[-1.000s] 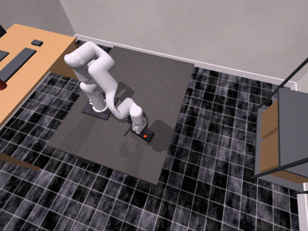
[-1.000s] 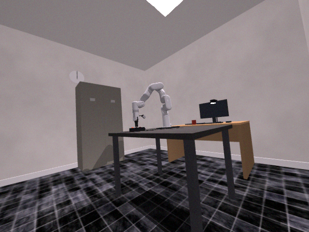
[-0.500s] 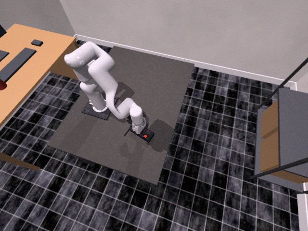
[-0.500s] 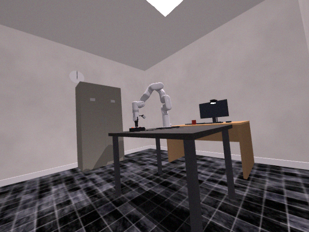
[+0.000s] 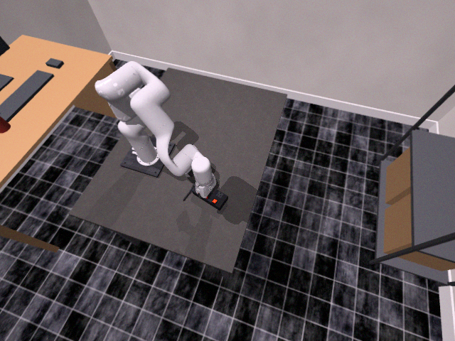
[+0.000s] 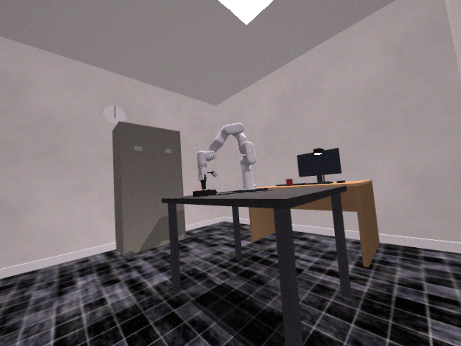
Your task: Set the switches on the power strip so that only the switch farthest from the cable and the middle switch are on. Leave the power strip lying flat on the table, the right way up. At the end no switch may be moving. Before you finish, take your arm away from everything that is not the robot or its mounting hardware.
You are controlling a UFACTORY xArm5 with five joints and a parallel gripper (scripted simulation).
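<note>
Directly beneath the end effector [image 6: 203,184] lay the power strip [image 5: 215,199] flat on the table [image 5: 227,110], long axis running outward past its empty, fully closed fingers toward the lit switch [image 5: 213,200].

power strip [image 5: 217,199]: cable end hidden under wrist | switches too small (exterior view)

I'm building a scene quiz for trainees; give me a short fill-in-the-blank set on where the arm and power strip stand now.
1. The black power strip lies flat on the dark grey ____.
2. The one switch plainly seen in the top view glows ____.
3. The white arm's gripper, fingers ____, points down over the strip.
4. On the orange desk stands a black ____.

Missing words: table; red; shut; monitor
</note>
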